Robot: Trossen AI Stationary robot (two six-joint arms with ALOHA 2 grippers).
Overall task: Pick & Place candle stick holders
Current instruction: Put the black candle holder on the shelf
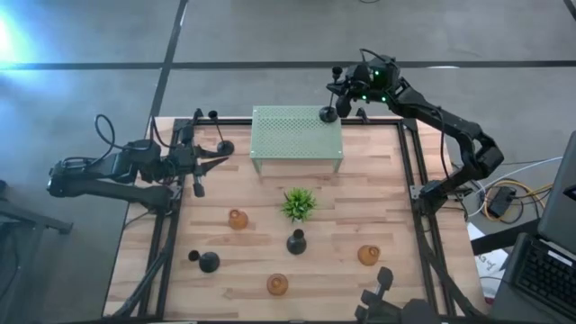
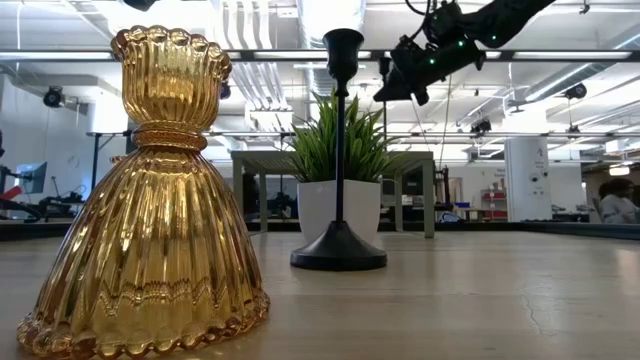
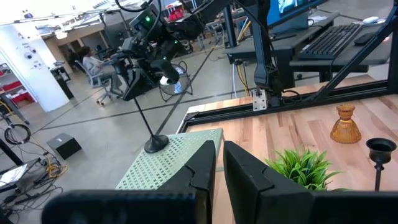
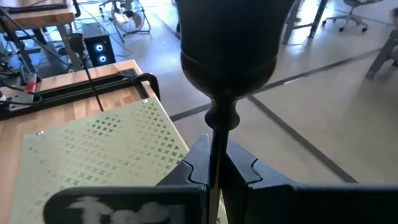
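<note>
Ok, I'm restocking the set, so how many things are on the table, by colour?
black candle holders: 4
amber candle holders: 3
green plant: 1
pale green stand: 1
Total: 9

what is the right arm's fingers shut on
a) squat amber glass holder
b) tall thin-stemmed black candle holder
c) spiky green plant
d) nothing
b: the right gripper pinches the stem of the tall thin-stemmed black candle holder, whose round base sits at the pale green perforated metal stand's corner.
</note>
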